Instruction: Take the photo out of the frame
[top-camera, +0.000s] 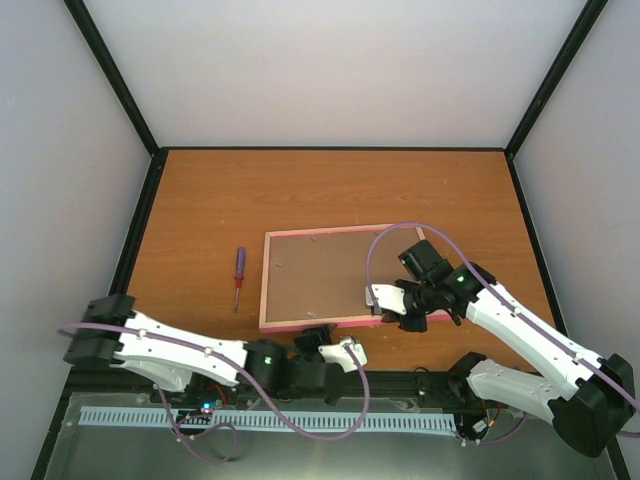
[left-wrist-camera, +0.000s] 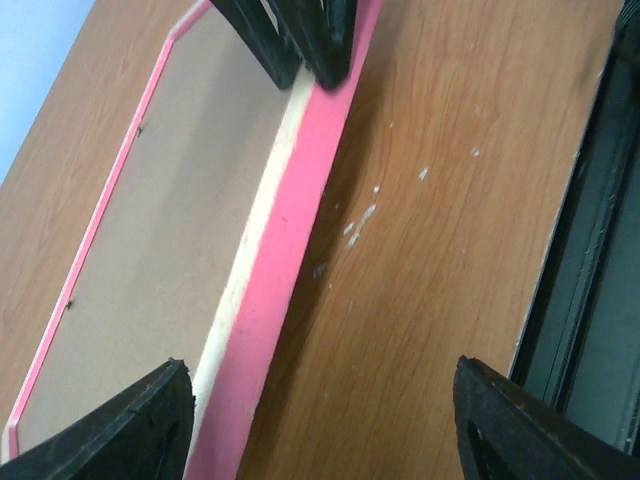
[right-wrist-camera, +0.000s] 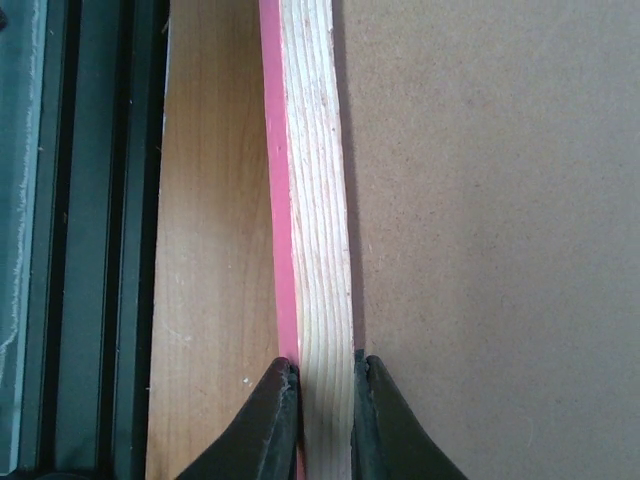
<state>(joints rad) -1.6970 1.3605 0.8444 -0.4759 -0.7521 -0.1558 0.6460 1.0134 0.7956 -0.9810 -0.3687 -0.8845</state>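
Far left on the table (top-camera: 330, 190), you've got the screwdriver (top-camera: 239, 278) lying on its own, handle pointing away from you, near the frame's left side but not touching it. Moving right, the frame (top-camera: 345, 277) is face down, with its near rail tilted up off the table. Its brown backing board (right-wrist-camera: 500, 200) is up, with the pink edge running round it. The photo can't be seen from this side.

Your left gripper (left-wrist-camera: 320, 440) sits at the near rail with its jaws spread wide and nothing held. From its wrist camera, one finger (left-wrist-camera: 130, 430) hangs over the board and the other over bare table. The pink rail runs between them, nearer the board-side finger.

Further right along that same rail, your right gripper (right-wrist-camera: 325, 420) is pinched in narrow on the frame. One fingertip (right-wrist-camera: 275, 415) is against the pink outer face, the other on the board side, with the pale wood strip clamped between them.
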